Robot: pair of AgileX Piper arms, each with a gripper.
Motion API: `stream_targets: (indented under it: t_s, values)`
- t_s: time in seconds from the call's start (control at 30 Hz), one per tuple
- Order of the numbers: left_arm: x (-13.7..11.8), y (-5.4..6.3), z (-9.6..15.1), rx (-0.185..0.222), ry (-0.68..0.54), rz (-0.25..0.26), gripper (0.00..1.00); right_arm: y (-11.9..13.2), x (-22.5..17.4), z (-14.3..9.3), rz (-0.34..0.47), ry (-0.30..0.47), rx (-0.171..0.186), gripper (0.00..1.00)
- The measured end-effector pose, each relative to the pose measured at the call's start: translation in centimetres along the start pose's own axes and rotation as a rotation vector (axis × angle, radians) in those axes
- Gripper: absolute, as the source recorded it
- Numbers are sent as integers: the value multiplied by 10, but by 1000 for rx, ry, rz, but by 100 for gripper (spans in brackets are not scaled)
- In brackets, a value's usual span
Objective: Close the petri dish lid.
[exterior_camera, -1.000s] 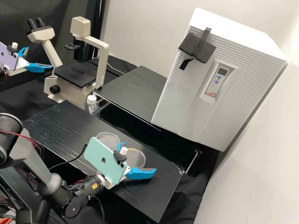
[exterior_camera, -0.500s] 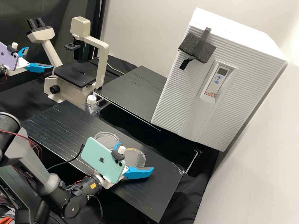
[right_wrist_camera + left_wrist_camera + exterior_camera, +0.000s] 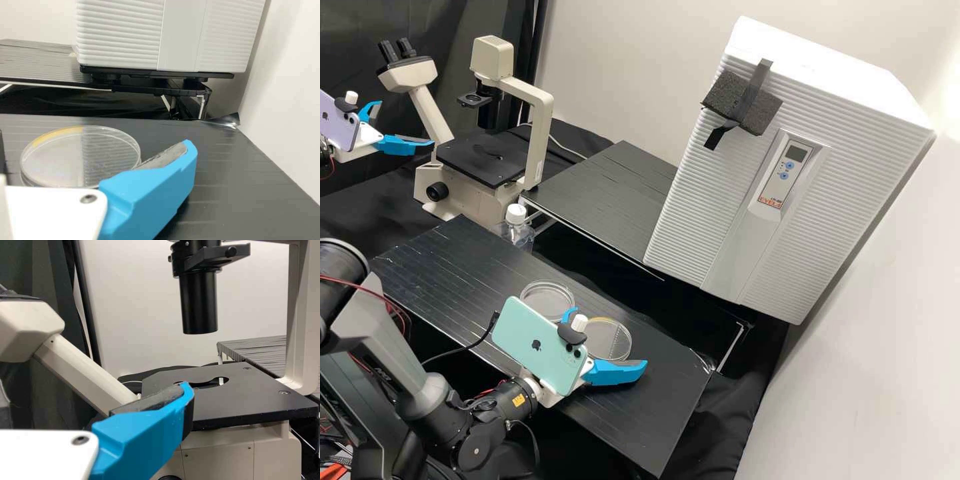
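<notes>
So there's a plain pale wall [image 3: 620,67] behind the white ribbed cabinet [image 3: 690,207], another pale wall [image 3: 887,320] to its right catching some bright light, a dark curtain [image 3: 353,27] way off left, and a black worktop [image 3: 453,267] in front.

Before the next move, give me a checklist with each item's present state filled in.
1. Right gripper open: not ok, its fingers are closing.
2. Dish closed: not ok, the yellow-edged piece and the other piece lie side by side.
3. Both pieces flat on the bench: ok.
4. Which piece is the lid: cannot tell.
5. Right gripper not touching the yellow-edged piece: cannot tell, it is close and partly in front.
6. Left gripper away from the pieces: ok, it is by the microscope.
</notes>
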Motion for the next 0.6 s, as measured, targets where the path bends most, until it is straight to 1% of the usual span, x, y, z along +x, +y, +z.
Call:
stream_targets:
  t_s: [0.27, 0.5, 0.6]
  values:
    - [0, 0, 0, 0, 0, 0, 100, 0, 0, 0, -1, 2, 0, 0]
    - [0, 0, 0, 0, 0, 0, 100, -3, 2, 0, -21, 18, 16, 0]
    - [0, 0, 0, 0, 0, 0, 100, -3, 3, -1, -21, 26, 17, 0]
